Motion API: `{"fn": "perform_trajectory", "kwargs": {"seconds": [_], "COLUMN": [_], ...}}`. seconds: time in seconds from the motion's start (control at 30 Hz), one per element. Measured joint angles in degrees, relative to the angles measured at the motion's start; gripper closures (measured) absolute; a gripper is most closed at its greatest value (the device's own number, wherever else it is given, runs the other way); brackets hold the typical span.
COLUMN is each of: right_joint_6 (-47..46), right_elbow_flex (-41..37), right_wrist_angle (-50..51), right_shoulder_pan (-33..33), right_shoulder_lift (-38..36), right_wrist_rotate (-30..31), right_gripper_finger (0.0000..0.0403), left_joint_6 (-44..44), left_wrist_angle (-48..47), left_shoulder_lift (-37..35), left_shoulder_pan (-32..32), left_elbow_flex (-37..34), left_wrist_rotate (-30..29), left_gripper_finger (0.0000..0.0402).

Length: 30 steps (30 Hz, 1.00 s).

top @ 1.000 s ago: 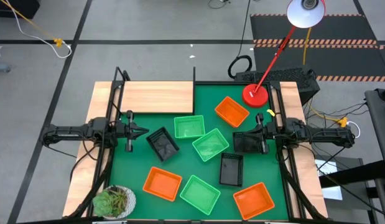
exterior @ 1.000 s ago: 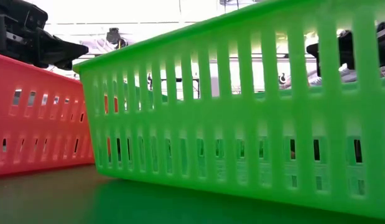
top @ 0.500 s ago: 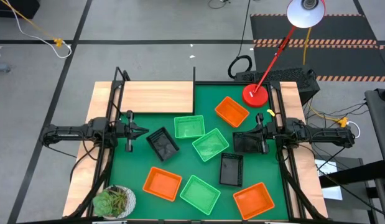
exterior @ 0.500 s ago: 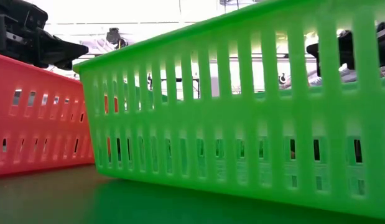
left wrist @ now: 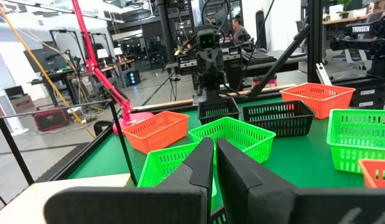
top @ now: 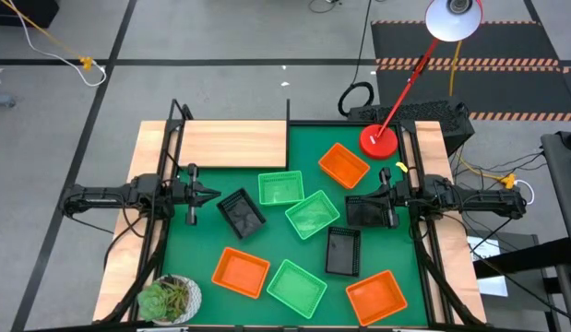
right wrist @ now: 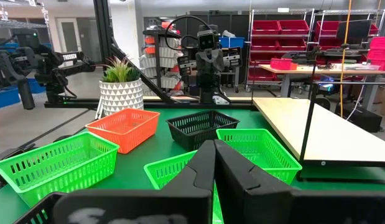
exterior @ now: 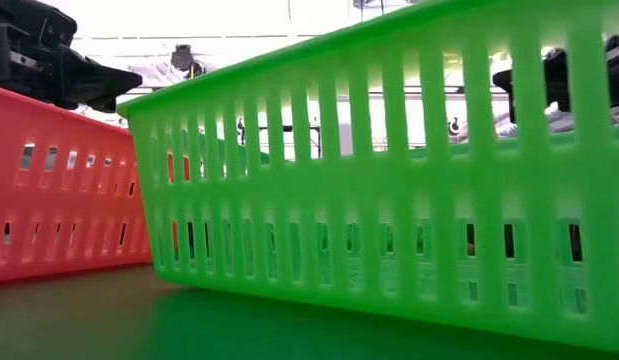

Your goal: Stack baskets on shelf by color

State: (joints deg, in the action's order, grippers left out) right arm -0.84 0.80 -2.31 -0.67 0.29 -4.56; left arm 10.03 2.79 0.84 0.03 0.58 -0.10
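In the high view the light-wood shelf (top: 234, 143) lies at the table's far left corner. Nine baskets are scattered on the green mat. Three are green (top: 280, 187) (top: 313, 214) (top: 296, 287). Three are orange (top: 343, 164) (top: 241, 272) (top: 376, 297). Three are black (top: 241, 212) (top: 342, 251) (top: 366, 212). My left gripper (top: 217, 194) (left wrist: 215, 163) hovers shut at the mat's left side, pointing right, just left of a black basket. My right gripper (top: 355, 198) (right wrist: 214, 163) hovers shut over the right-hand black basket, pointing left.
A red lamp base (top: 378, 140) stands at the far right of the mat, its lamp head (top: 453, 18) beyond the table. A potted plant (top: 170, 298) sits at the near left corner. In the low view a green basket (exterior: 389, 200) and an orange one (exterior: 59, 190) block the sight line.
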Motion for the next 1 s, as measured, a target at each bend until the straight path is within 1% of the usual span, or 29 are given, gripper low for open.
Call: {"fn": "perform_trajectory", "kwargs": {"seconds": [0.57,0.67,0.73,0.8,0.9,1.0], "right_joint_6": [0.04,0.47,0.32,0.24,-0.04,-0.7], "right_elbow_flex": [0.02,0.46,2.01,3.77,9.01,15.14], "right_wrist_angle": [-0.99,-5.27,-6.2,-4.53,-5.92,-4.82], "right_shoulder_pan": [0.01,0.0,0.0,0.02,0.02,0.02], "right_shoulder_lift": [0.0,0.12,0.45,1.47,3.66,7.21], "right_wrist_rotate": [0.01,1.63,2.51,2.86,2.95,2.96], "right_gripper_finger": [0.0403,0.0403,0.0403,0.0403,0.0403,0.0403], "left_joint_6": [0.02,0.02,0.02,0.02,0.02,0.02], "left_wrist_angle": [0.0,0.01,0.0,0.01,0.12,0.3], "left_shoulder_lift": [0.0,0.0,0.01,0.0,0.02,0.02], "left_shoulder_pan": [-0.02,-0.01,-0.01,-0.02,-0.02,-0.02], "left_elbow_flex": [0.0,0.0,0.02,0.02,0.0,0.02], "left_wrist_rotate": [-0.02,-0.01,-0.02,-0.01,0.0,0.01], "left_gripper_finger": [0.0378,0.0378,0.0378,0.0378,0.0378,0.0378]}}
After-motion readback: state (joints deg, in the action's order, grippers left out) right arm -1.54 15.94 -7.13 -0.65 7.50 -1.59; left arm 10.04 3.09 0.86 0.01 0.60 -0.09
